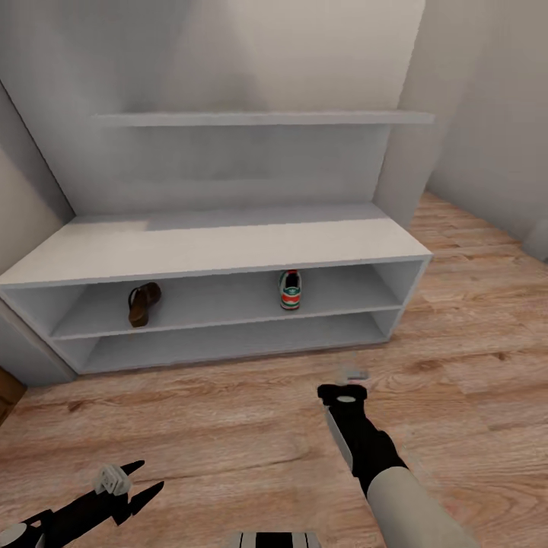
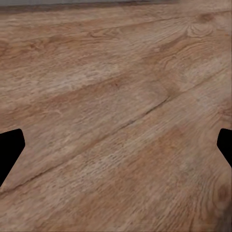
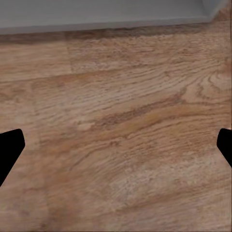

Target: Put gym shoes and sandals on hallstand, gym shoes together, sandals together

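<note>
The light grey hallstand stands against the wall ahead. On its upper open shelf row one dark brown sandal lies at the left, and one white gym shoe with a teal-red heel stands toward the right, heel facing me. My left gripper hovers low over the corridor floor at the near left, open and empty. Fingers apart and holding nothing, my right gripper points down at the floor just in front of the rack's lower shelf. Both wrist views look at bare planks between wide-spread fingertips.
A long floating shelf runs above the bench. The lower shelf row holds nothing. Walls close in at left and right, and the floor opens toward the far right. A brown edge shows at the far left.
</note>
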`<state>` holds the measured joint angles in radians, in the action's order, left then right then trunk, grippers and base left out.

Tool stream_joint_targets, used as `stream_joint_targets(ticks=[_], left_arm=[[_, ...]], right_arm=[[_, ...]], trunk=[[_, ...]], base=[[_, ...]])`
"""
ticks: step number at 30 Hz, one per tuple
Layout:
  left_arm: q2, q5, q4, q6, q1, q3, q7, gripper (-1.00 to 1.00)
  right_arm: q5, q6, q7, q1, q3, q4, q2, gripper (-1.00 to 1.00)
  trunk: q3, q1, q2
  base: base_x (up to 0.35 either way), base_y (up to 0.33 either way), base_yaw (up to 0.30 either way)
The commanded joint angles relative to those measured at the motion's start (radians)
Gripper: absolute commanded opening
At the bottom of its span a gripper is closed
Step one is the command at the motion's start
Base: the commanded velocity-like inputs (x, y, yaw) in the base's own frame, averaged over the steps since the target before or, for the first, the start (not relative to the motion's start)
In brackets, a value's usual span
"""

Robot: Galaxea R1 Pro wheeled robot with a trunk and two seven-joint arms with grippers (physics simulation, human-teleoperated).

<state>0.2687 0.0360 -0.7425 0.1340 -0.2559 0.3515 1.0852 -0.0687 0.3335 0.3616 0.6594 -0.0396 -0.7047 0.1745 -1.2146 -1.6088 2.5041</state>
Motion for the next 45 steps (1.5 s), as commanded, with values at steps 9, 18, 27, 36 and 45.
stream_joint_targets(ticks=[9, 18, 27, 36, 45], left_arm=[[-0.004, 0.005, 0.001, 0.009, 0.0, 0.001, -0.031, 1.0], [-0.007, 0.01, 0.002, 0.009, 0.0, 0.0, -0.05, 1.0], [-0.009, 0.009, 0.002, 0.009, 0.0, -0.002, -0.121, 1.0], [-0.007, 0.01, -0.01, 0.0, 0.004, -0.003, -0.177, 1.0], [-0.007, 0.01, -0.024, -0.004, 0.005, -0.001, -0.165, 1.0]], right_arm=[[-0.011, -0.189, -0.068, -0.065, -0.006, 0.088, -0.064, 1.0], [-0.006, -0.319, -0.495, -0.073, -0.001, 0.169, -0.257, 1.0], [-0.006, -0.351, -0.711, -0.101, 0.001, 0.201, -0.34, 1.0], [-0.002, -0.429, -0.777, -0.125, -0.011, 0.26, -0.373, 1.0], [0.0, -0.433, -0.787, -0.123, -0.01, 0.273, -0.351, 1.0]], trunk=[[0.007, 0.0, 0.0], [0.015, 0.0, 0.0], [0.022, 0.0, 0.0], [0.024, 0.0, 0.0], [0.024, 0.0, 0.0]], base=[[0.0, 0.0, -0.275], [0.0, 0.0, -0.268], [0.0, 0.0, -0.19], [0.0, 0.0, -0.027], [0.0, 0.0, 0.0]])
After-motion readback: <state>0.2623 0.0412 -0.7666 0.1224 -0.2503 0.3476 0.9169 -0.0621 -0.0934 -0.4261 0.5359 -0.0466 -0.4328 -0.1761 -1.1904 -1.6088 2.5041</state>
